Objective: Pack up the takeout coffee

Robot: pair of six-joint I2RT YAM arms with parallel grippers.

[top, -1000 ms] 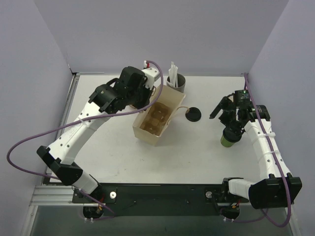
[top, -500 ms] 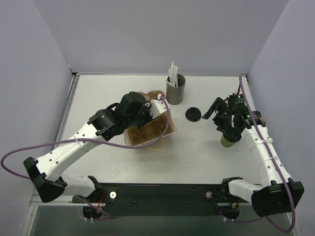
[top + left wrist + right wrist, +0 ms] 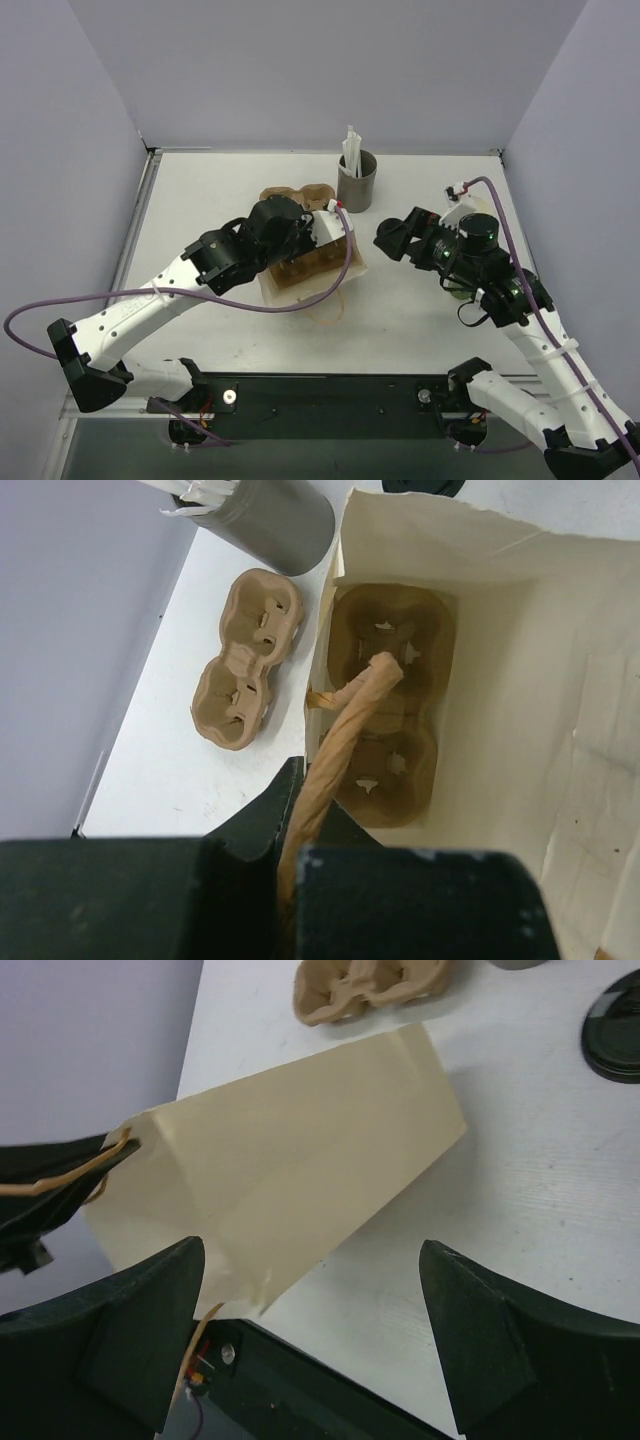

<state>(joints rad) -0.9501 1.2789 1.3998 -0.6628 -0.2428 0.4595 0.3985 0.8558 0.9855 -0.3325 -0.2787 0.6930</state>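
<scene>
One paper bag [image 3: 300,1150], carrier [image 3: 392,765] inside — left gripper [image 3: 300,825] clamped on its twisted handle [image 3: 345,720].
Right gripper [image 3: 310,1260] spreads wide beside the bag; black lid [image 3: 615,1030] sits upper right of the right wrist view — green cup [image 3: 454,291] barely peeks from under the right arm [image 3: 520,300], right side of the top view.

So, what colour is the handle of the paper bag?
Brown: the twisted handle shows clearest in the left wrist view.
</scene>
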